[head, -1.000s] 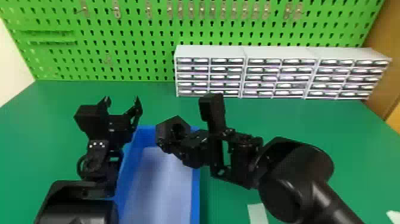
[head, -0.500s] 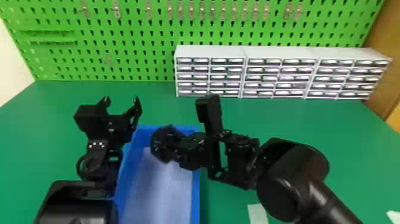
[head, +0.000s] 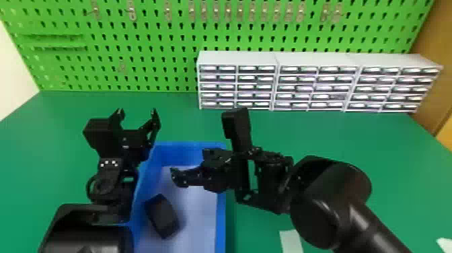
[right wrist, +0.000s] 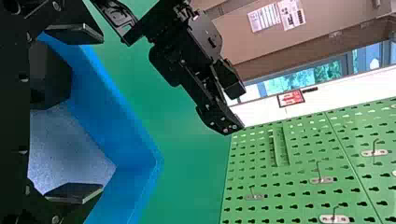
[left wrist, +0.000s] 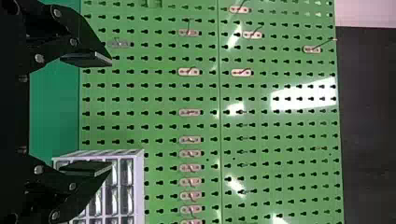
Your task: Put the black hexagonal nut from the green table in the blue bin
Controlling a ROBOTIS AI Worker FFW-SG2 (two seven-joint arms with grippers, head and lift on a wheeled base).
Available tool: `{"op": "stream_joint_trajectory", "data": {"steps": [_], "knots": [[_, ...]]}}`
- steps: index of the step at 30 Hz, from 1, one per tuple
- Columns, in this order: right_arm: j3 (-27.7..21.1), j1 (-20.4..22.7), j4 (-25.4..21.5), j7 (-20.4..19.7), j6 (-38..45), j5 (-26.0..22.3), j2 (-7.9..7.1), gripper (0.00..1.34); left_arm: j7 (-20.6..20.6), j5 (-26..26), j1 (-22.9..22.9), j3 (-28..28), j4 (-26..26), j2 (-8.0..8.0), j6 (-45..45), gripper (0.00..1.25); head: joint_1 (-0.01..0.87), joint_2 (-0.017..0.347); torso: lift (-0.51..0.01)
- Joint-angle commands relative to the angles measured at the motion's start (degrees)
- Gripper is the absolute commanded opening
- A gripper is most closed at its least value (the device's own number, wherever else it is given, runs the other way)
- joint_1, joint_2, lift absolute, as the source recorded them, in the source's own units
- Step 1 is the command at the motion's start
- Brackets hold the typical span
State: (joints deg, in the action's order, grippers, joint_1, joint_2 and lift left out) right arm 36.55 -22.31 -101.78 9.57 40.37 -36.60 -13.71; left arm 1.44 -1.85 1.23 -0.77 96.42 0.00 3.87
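The black nut (head: 162, 216) is contained in the blue bin (head: 220, 218), apart from the released right pincer (head: 189, 165); the left pincer (head: 137, 112) is unclenched.

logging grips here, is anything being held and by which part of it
Nothing is held: the left gripper and right gripper are open, and the nut is in the bin.
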Motion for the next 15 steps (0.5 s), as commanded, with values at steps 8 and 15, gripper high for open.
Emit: {"op": "stream_joint_trajectory", "data": {"steps": [8,15], "knots": [[-0.3,0.0,0.0,0.0,0.2,0.5,0.0,1.2,0.0,-0.1,-0.1,-0.1,0.0,-0.15,0.3,0.79,0.657,0.057,-0.095],[-2.2,0.4,-0.1,0.0,0.0,2.7,0.61,1.2,0.0,-0.1,-0.1,-0.1,0.0,-0.15,0.3,0.79,0.657,0.057,-0.095]]}}
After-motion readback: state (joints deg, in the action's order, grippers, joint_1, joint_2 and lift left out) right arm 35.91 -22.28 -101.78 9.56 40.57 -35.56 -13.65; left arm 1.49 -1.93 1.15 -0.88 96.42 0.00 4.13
